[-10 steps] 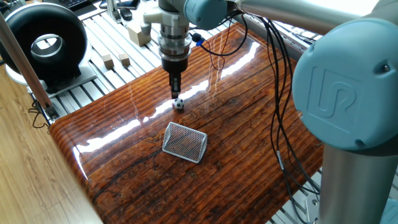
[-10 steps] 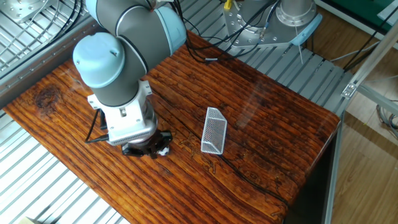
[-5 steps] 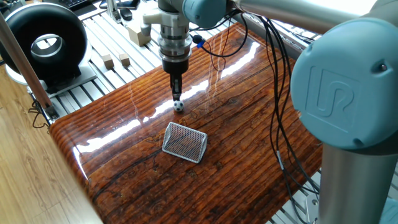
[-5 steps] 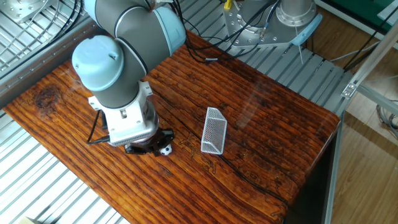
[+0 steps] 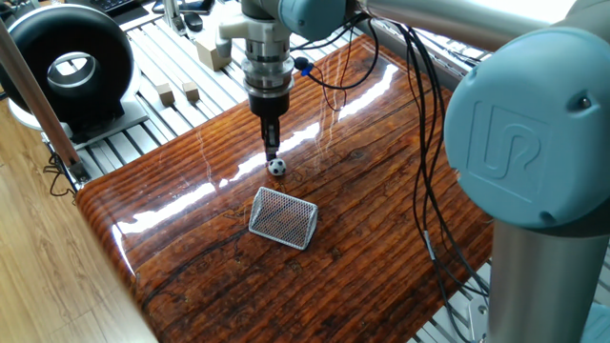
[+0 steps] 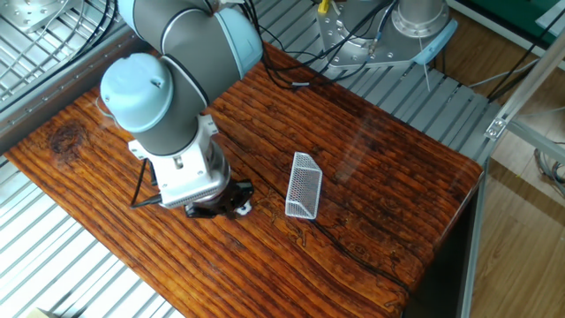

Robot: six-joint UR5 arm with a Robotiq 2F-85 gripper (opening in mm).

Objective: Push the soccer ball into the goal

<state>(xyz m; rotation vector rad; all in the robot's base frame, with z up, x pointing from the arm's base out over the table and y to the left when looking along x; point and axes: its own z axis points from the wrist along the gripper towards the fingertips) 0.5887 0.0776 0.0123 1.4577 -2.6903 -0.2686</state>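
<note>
The soccer ball (image 5: 276,167) is a tiny white ball with black patches on the glossy wooden table (image 5: 362,238). It also shows in the other fixed view (image 6: 242,208), partly hidden by the gripper body. My gripper (image 5: 271,149) points straight down with its fingers together, their tips at table height just behind the ball and against it. The goal (image 5: 282,217) is a small silver mesh frame a short way in front of the ball; it also shows in the other fixed view (image 6: 304,185), its open side towards the ball.
A large black ring-shaped device (image 5: 69,65) stands at the back left on a slatted metal bench. Small wooden cubes (image 5: 166,92) lie beside it. Black cables (image 5: 419,143) hang over the table from the arm.
The gripper has moved towards the goal, and the ball has rolled ahead of it, closer to the goal.
</note>
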